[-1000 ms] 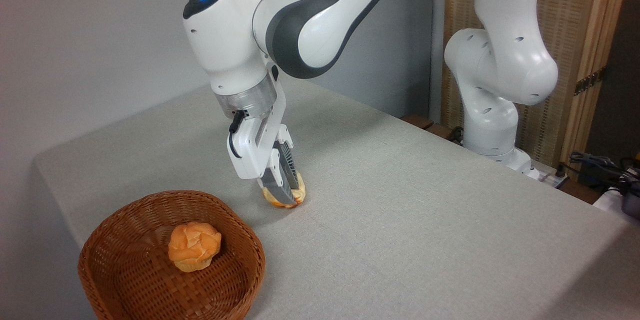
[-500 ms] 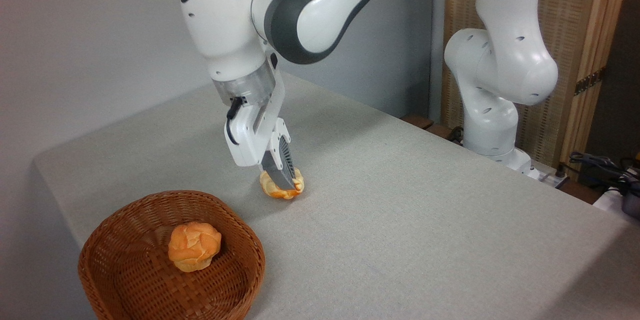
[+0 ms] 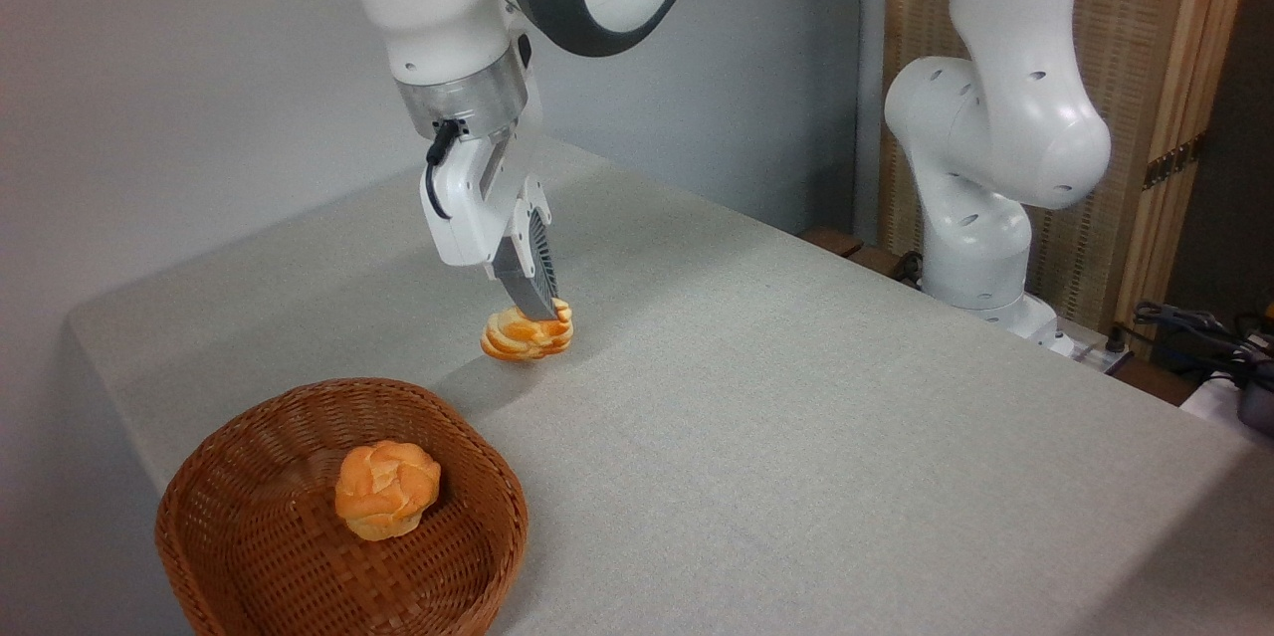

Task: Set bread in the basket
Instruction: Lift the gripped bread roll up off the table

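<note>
My gripper (image 3: 532,313) is shut on the bread (image 3: 528,337), a pale golden-orange ridged roll that hangs clear of the grey tablecloth, with its shadow below it. Only the near dark ribbed finger (image 3: 530,270) shows; the far one is hidden. The brown wicker basket (image 3: 249,437) sits at the front left, below and left of the gripper. A round orange knotted bun (image 3: 386,491) lies inside the basket.
The grey cloth-covered table (image 3: 796,437) stretches to the right and back. A second white robot arm stands at the back right beside a wooden screen (image 3: 1155,69). Cables (image 3: 1204,332) lie at the far right edge.
The gripper has risen and shifted slightly left with the bread in it; the roll has left the table surface. The basket and bun have not moved.
</note>
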`<act>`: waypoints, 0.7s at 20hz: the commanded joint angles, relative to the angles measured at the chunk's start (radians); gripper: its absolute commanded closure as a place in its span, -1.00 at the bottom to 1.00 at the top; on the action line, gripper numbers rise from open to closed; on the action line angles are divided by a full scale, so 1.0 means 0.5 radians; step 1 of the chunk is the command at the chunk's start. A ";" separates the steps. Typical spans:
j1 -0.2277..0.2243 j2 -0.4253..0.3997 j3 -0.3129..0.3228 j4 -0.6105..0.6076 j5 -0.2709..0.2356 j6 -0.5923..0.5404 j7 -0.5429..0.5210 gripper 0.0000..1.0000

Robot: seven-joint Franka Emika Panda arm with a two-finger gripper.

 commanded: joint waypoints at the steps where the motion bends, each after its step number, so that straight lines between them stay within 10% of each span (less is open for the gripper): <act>1: -0.005 -0.017 0.009 0.079 -0.088 -0.050 -0.073 1.00; 14: 0.026 0.010 0.208 0.177 -0.312 0.382 -0.192 1.00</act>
